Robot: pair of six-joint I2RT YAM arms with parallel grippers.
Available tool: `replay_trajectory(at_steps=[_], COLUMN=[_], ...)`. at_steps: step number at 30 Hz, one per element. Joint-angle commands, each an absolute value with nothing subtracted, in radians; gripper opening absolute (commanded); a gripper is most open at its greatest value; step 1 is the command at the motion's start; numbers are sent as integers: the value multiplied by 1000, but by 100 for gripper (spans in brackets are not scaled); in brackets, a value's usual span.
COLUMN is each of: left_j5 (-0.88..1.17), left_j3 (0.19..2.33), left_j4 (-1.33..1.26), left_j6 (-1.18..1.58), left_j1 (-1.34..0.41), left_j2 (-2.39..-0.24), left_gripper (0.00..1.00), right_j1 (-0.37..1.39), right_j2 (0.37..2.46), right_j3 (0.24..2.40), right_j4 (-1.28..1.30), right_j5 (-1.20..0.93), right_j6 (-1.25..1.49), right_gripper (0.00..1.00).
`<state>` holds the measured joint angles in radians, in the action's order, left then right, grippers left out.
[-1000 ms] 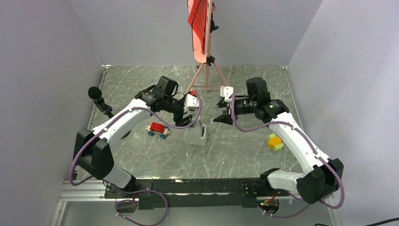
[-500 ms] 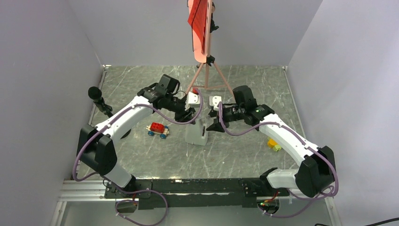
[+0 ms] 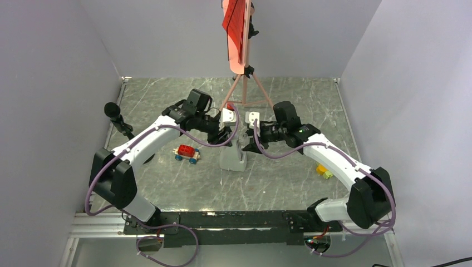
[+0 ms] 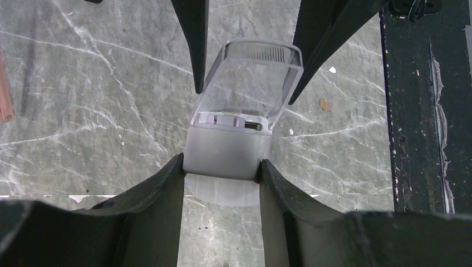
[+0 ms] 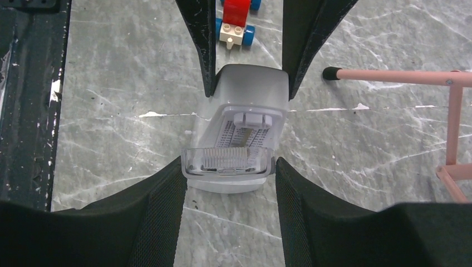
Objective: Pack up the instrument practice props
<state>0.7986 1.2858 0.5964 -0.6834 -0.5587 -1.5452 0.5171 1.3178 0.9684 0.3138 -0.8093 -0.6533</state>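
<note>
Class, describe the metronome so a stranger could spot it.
On the marble table, near the legs of the pink music stand, stands the metronome. Unlike the red toy car beside it, it is a grey-white wedge with a clear cover.

The right arm [image 3: 334, 158] has lowered near the middle of the overhead frame. The right gripper [image 3: 248, 146] now clasps the clear cover of the metronome [image 3: 232, 159] (a second ago its jaws were already this far closed). The left gripper [image 3: 225, 137] stayed in place. The forearm now half hides the yellow toy [image 3: 322, 169].
</note>
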Motion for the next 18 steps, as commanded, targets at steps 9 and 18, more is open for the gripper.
replay_trajectory(at_steps=[9,18], left_j5=[782,782], left_j3=[1264,1261], left_j4=[590,582], left_j6=[-654,-650], left_j1=[-563,-562], left_j2=[-1525,-1524], left_gripper=[1,1], right_j1=[542,558], right_j2=[1348,1364], right_j3=[973,974], right_j4=[321,340], right_j5=[-773,-768], right_j6=[-693,-675], right_gripper=[0,0])
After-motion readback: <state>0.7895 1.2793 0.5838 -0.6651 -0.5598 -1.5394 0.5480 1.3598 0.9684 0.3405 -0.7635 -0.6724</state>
